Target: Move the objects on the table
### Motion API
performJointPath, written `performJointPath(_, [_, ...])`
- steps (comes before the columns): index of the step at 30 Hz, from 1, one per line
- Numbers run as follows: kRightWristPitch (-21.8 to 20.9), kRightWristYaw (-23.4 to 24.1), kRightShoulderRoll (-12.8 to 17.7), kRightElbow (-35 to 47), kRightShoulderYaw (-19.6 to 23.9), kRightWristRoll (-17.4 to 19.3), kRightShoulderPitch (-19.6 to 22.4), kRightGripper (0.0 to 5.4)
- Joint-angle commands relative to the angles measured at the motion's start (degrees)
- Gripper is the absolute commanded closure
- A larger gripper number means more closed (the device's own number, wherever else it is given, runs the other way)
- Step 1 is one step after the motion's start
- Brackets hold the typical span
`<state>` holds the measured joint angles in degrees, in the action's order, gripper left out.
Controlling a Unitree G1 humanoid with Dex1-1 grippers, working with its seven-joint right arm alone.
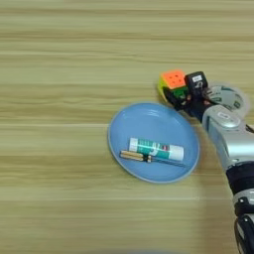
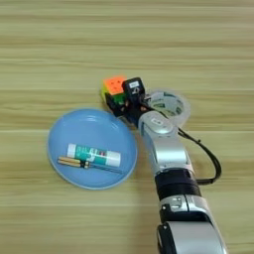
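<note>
The small orange-yellow-green puzzle cube (image 1: 173, 78) sits just beyond the upper right rim of the round blue plate (image 1: 144, 119). My right gripper (image 1: 182, 88) is shut on the cube, with one black finger on its right side and the other at its lower left. I cannot tell whether the cube rests on the table (image 1: 59, 74) or is lifted off it. A white glue stick with a teal label (image 1: 156, 149) lies inside the plate. The clear tape roll (image 2: 182, 111) lies flat right of the gripper, partly behind my wrist.
A thin screwdriver with a yellowish handle (image 1: 144, 158) lies in the plate alongside the glue stick, on its near side. My silver forearm (image 2: 163, 144) runs from the bottom edge up past the plate's right rim. A black cable (image 2: 211, 161) loops off the arm's right side.
</note>
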<state>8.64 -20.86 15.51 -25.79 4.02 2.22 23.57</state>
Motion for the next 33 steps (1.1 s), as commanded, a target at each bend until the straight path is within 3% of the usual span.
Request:
performJointPath(1, [-0.2, -0.5, 1.9, 1.8, -0.4, -0.4, 3.1, 2.07])
performJointPath(8, [0.8, -1.4, 1.8, 1.6, -0.9, -0.5, 2.7, 2.07])
performJointPath(24, [-1.0, -0.6, 1.4, 3.8, 0.0, -0.3, 3.2, 0.03])
performJointPath(33, [-2.3, -0.6, 1.5, 5.0, 0.8, 0.6, 3.0, 0.03])
